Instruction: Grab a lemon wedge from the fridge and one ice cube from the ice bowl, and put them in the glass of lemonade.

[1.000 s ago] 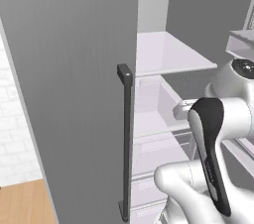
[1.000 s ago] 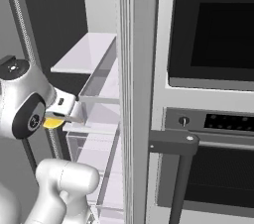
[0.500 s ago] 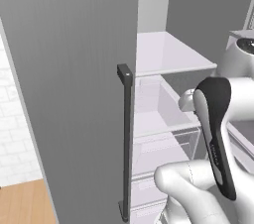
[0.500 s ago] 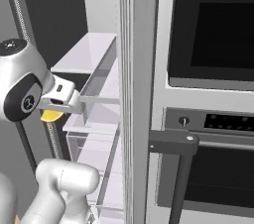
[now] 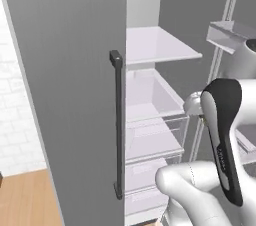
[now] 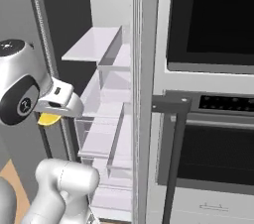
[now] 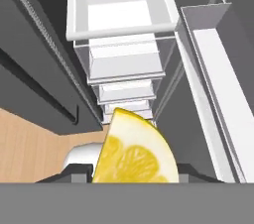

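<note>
One lemon wedge [image 7: 135,149] clamped in the gripper [image 7: 134,168] leaves the fridge [image 5: 75,70]; next, carry it to the glass.

Both base cams behind arm, L/R, share open fridge [image 5: 150,100]; hand cam close, facing its drawers

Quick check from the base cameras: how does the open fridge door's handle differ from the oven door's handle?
The fridge handle is a long bar standing vertical on the matte grey fridge door; the oven handle runs horizontal across the top of the oven door. The fridge handle sits on an opened door, while the oven handle belongs to a door that looks closed. Both are bar handles standing off their doors.
</note>
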Controlling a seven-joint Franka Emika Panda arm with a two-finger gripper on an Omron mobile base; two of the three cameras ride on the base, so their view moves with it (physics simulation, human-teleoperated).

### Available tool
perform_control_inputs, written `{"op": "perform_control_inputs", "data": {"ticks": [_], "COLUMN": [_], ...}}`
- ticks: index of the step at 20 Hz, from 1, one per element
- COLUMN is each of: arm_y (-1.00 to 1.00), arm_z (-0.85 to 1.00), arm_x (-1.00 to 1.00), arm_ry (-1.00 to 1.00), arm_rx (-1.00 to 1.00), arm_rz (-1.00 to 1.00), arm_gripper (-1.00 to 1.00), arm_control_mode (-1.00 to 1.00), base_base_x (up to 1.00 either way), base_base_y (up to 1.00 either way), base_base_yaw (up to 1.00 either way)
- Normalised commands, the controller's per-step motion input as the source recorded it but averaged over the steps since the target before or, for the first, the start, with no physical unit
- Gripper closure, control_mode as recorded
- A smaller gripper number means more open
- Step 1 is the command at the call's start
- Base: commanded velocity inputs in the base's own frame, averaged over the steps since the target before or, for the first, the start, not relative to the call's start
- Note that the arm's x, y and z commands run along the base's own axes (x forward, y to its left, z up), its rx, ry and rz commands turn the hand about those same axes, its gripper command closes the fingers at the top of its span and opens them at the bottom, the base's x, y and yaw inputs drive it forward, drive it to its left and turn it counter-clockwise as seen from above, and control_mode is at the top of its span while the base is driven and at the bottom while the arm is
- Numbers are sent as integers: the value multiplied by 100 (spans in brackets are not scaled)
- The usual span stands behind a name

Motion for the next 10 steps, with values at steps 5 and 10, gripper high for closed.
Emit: {"op": "perform_control_inputs", "data": {"ticks": [5, 10], "arm_y": [0, 0], "arm_z": [0, 0], "arm_x": [0, 0], "arm_ry": [0, 0], "arm_rx": [0, 0], "arm_rz": [0, 0], "arm_gripper": [100, 100], "arm_control_mode": [100, 100], "base_base_x": [-100, -93], "base_base_y": [1, -5], "base_base_yaw": [-30, -57]}}
